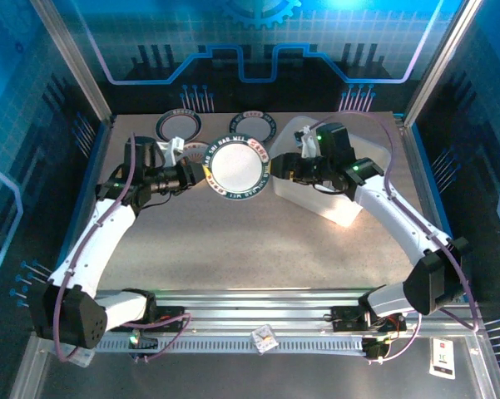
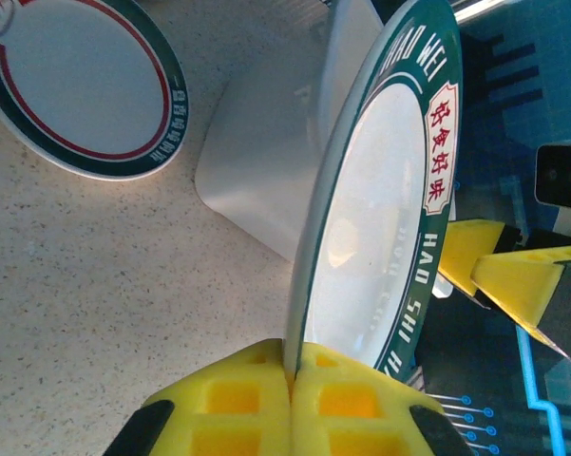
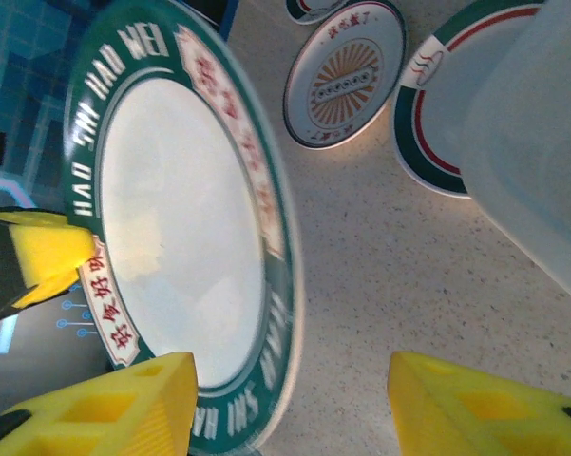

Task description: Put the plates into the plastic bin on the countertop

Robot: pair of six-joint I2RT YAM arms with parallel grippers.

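Green-rimmed plate (image 1: 236, 166), edge buried in left claw (image 2: 292, 369)

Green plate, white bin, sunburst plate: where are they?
Green plate (image 1: 239, 166): top view, on its white middle.
White bin (image 3: 542, 161): right wrist view, on its side wall.
Sunburst plate (image 3: 345, 76): right wrist view, on its orange middle.

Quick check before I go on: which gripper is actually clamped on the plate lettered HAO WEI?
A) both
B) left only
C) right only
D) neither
B: in the left wrist view the left gripper is pinched shut on the rim of the plate, while the right gripper stands open astride the opposite rim, with countertop showing in the gap.
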